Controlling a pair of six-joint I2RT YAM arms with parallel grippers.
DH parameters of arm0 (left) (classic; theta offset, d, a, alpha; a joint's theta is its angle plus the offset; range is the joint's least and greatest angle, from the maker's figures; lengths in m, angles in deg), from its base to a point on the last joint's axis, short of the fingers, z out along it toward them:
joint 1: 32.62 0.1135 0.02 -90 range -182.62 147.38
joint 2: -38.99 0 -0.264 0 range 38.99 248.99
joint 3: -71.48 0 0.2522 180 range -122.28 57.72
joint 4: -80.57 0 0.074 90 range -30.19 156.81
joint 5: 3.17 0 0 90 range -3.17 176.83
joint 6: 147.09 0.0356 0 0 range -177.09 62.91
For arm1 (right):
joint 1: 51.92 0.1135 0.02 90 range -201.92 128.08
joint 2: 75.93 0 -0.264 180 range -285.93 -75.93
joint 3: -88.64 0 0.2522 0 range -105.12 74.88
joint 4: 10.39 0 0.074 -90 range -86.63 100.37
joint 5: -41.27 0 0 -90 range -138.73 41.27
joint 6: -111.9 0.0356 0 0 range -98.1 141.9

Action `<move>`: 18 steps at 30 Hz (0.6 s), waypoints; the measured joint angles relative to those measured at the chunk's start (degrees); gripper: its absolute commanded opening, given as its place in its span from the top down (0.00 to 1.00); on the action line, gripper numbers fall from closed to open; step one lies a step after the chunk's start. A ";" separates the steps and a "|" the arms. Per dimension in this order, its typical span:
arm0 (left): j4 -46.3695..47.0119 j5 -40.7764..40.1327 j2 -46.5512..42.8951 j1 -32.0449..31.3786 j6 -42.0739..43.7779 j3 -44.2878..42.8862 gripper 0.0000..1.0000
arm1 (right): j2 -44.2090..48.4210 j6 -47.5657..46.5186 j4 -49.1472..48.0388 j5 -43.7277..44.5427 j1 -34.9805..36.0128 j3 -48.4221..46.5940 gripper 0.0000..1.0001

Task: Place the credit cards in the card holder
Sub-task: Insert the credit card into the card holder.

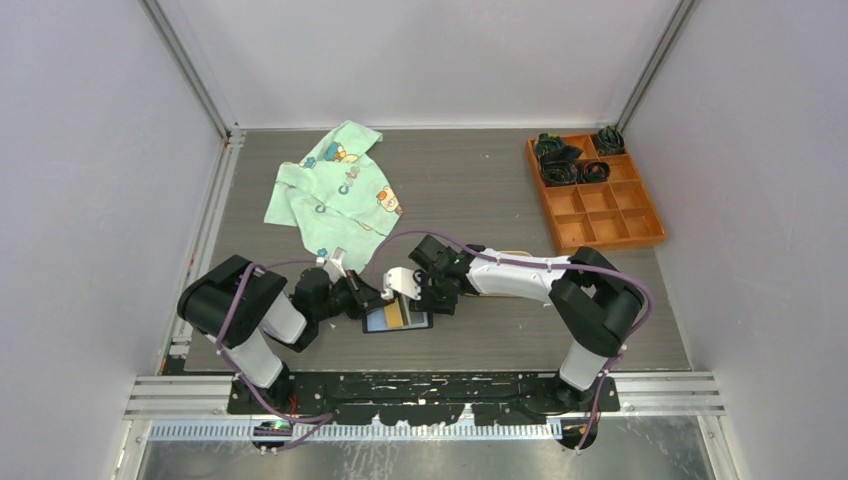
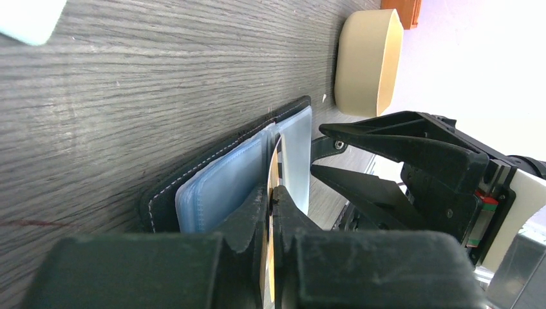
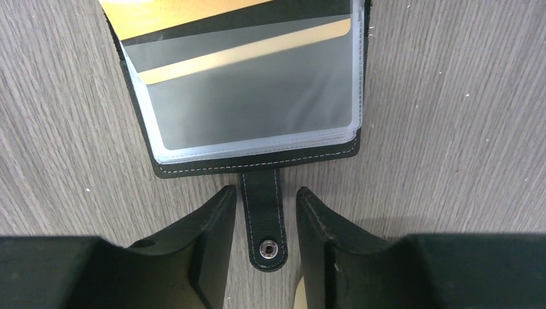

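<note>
Here the card holder (image 1: 397,320) is lying open on the table (image 1: 520,335), near the middle, just beyond the arm bases. The left gripper (image 2: 273,201) is pinching a gold credit card (image 2: 276,154) by one edge, standing it edge-up over the clear sleeves. The right gripper (image 3: 265,192) is hovering spread, its fingers flanking the snap tab (image 3: 264,225) without closing on it. The card is looking thin, stiff and slick, so an edge pinch suits it. The sleeves are looking soft and floppy, so the holder is probably needing steadying at the tab.
</note>
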 measured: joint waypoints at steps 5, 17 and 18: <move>0.61 0.09 0.87 0.00 0.00 -0.07 0.94 | 0.37 0.15 0.46 0.00 -0.02 -0.07 0.51; 11.76 2.29 10.12 0.00 -1.86 -0.72 0.93 | 5.86 -0.09 2.64 -4.66 1.11 -1.90 0.71; 13.03 2.49 11.10 0.00 -2.21 -0.79 0.93 | 5.95 -0.35 2.64 -5.57 1.73 -2.14 0.74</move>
